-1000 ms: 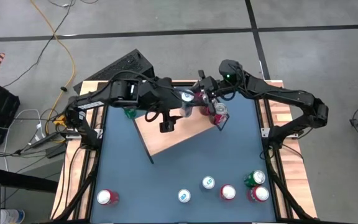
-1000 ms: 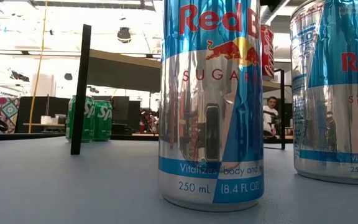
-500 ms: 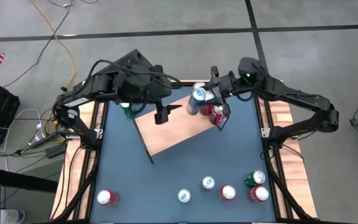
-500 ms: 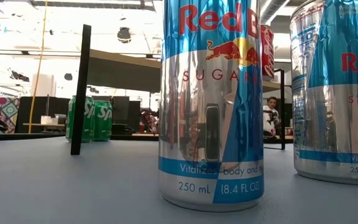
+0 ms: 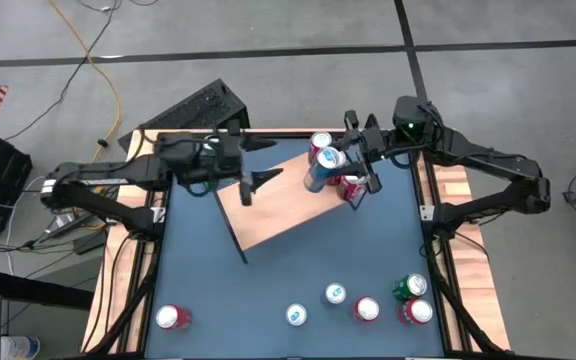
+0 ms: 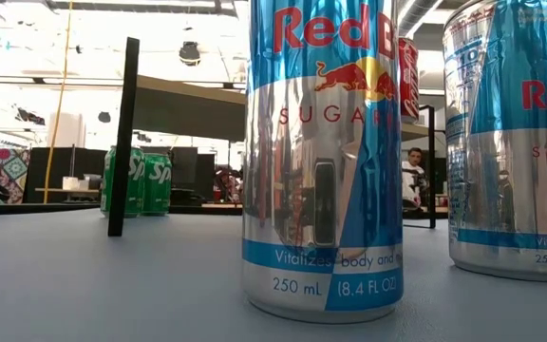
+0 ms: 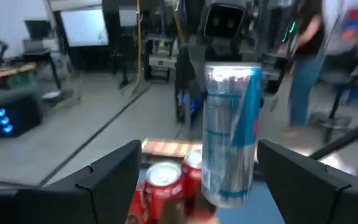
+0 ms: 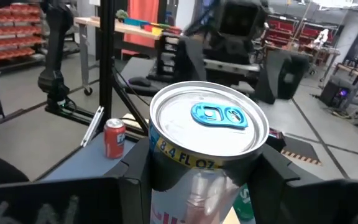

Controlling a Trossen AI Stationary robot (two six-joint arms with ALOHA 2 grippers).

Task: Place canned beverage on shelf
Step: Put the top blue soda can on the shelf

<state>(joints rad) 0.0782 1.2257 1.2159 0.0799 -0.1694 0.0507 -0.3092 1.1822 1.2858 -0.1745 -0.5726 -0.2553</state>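
A silver-and-blue beverage can [image 5: 318, 170] hangs tilted above the shelf [image 5: 278, 215], a light wood board on black legs at the table's far middle. My right gripper [image 5: 353, 165] is shut on the can; the left wrist view shows this can [image 7: 229, 137] in front of the right arm. Three red cans [image 5: 348, 188] [image 7: 163, 180] stand on the shelf beside it. My left gripper [image 5: 253, 182] is open and level over the shelf's left corner, well apart from the can, its fingers [image 7: 114, 171] spread wide. My right gripper pinches the can's side wall just under the top rim [image 8: 166, 152] between its two fingers [image 8: 272, 171]. The fingers reach in level from the table's right side. The can is lifted clear of the shelf and tilted, its top [image 8: 207, 121] leaning toward the wrist.
Several cans stand along the table's near edge: one red [image 5: 173, 317], two silver-blue [image 5: 296, 315] [image 5: 335, 293], and a red-and-green cluster [image 5: 413, 300]. Green cans [image 6: 136, 180] sit beyond a shelf leg [image 6: 122, 138]. The dark blue tabletop [image 5: 198, 270] lies between shelf and near cans.
My left gripper has swung from slanting down to level, staying open. My right gripper has risen a little toward the right edge with the silver-blue can, which now tilts clear of the shelf.
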